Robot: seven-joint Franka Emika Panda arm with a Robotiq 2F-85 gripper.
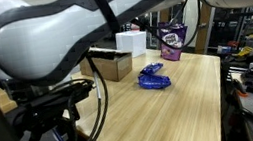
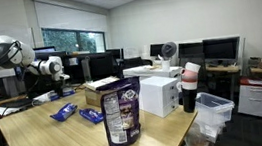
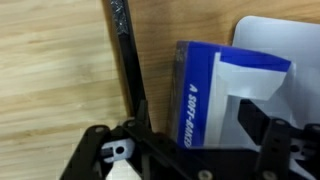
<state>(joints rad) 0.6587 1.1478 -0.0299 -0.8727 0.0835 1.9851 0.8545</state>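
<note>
Box, blue and white cardboard with white lettering down one side [image 3: 225, 95], lies flat on a separate, darker wood surface just past the edge of the light wooden table [image 3: 50, 70]. It is just right of a thin black strip [image 3: 128, 70] crossing the wood. Its far right corner meets a flat white sheet [image 3: 285, 35]; over or beside, cannot tell. In an exterior view it is only a blue-white patch [image 2: 43, 97] below the arm.

End effector [image 3: 185, 138] hangs directly above, fingers spread wide, one each side of the box, apparently not touching.

Judgement: step in hand looks like a top grasp. The box sits nearer the right finger [image 3: 265, 135], so centre first, else one pad arrives early and the box twists. Get the pads below the top edge; close gently, cardboard dents.

Orientation: long axis runs near-to-far in the wrist view, roughly parallel to the strip, leaning slightly. Lettered side faces left. Fingers would close across the short axis, which suits.

Further out: crumpled blue packet [image 1: 153, 77], purple snack bag [image 2: 122, 114].
</note>
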